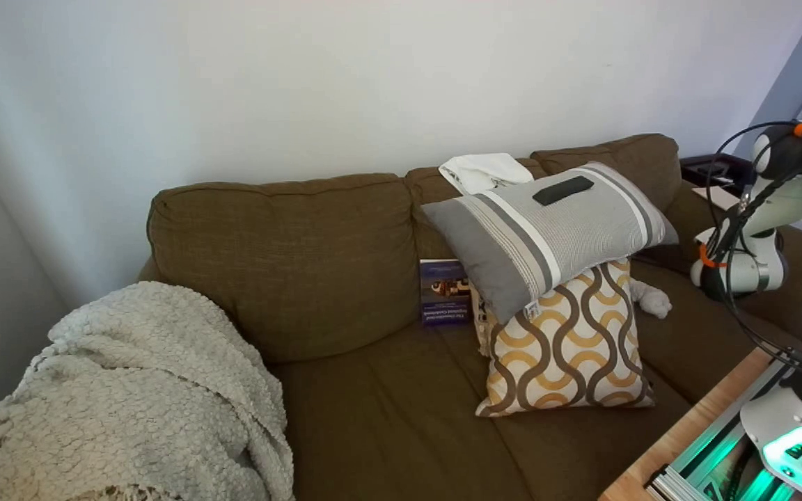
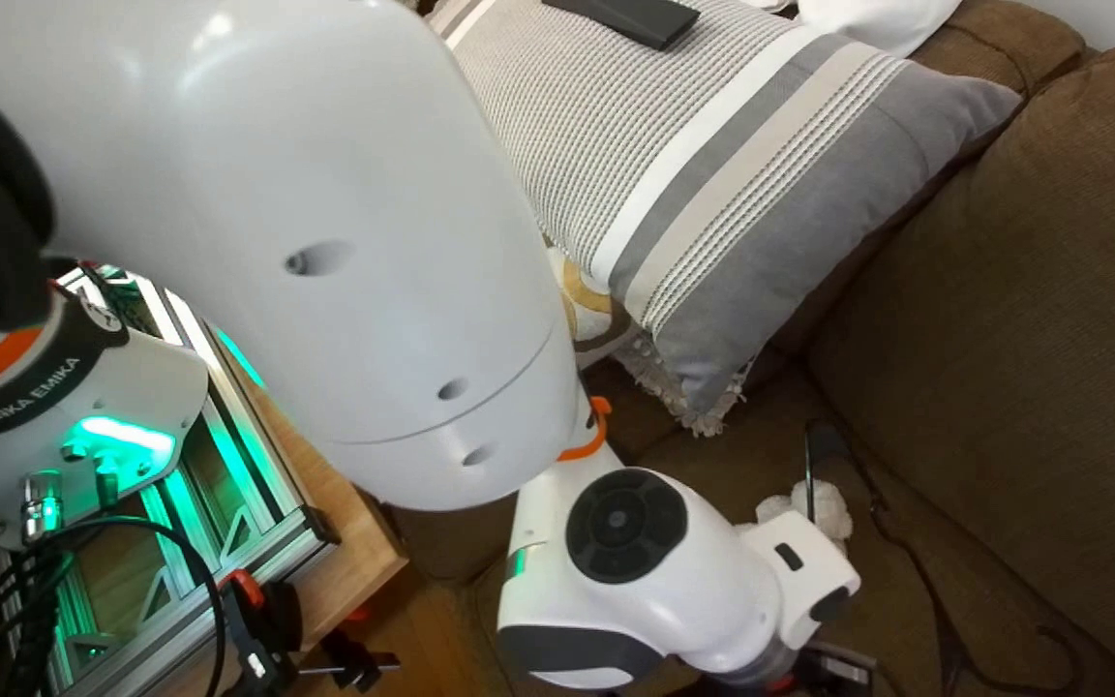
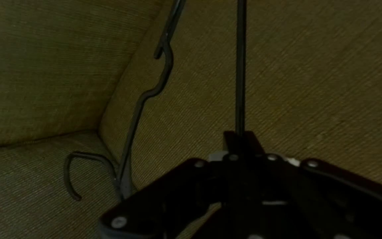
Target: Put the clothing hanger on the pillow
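The dark, thin clothing hanger shows in the wrist view, its straight bar running down between the fingertips and its hook at the lower left. My gripper is shut on this bar. In an exterior view the hanger shows low beside the brown sofa, with part hidden behind the arm. Whether it touches the sofa I cannot tell. The fingertips are hidden in both exterior views. The large grey pillow with white bands lies on top of the lattice-patterned pillow; it also shows in an exterior view.
A flat black object lies on the grey pillow. The tan-and-white lattice pillow is under it. A white cloth lies on the backrest. A small white fluffy object is on the seat. A book leans on the backrest.
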Action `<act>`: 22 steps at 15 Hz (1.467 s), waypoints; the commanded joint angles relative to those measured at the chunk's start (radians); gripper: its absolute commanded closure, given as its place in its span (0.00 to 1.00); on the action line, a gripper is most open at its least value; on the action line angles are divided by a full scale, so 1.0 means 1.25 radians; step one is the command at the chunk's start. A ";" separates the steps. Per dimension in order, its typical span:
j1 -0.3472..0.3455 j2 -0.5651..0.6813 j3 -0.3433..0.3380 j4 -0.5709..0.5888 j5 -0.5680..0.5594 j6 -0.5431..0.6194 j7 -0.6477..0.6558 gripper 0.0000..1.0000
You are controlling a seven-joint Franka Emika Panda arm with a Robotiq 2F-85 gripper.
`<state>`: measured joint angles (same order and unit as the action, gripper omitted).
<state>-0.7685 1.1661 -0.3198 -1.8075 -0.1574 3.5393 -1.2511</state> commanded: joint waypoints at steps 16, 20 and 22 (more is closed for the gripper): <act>0.328 -0.263 -0.212 -0.563 0.354 0.476 0.593 0.98; 0.469 -0.290 -0.267 -0.549 0.524 0.443 0.558 0.98; 0.543 -0.291 -0.289 -0.557 0.559 0.466 0.512 0.98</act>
<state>-0.2136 0.8178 -0.6385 -2.4742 0.4627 4.1235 -0.5481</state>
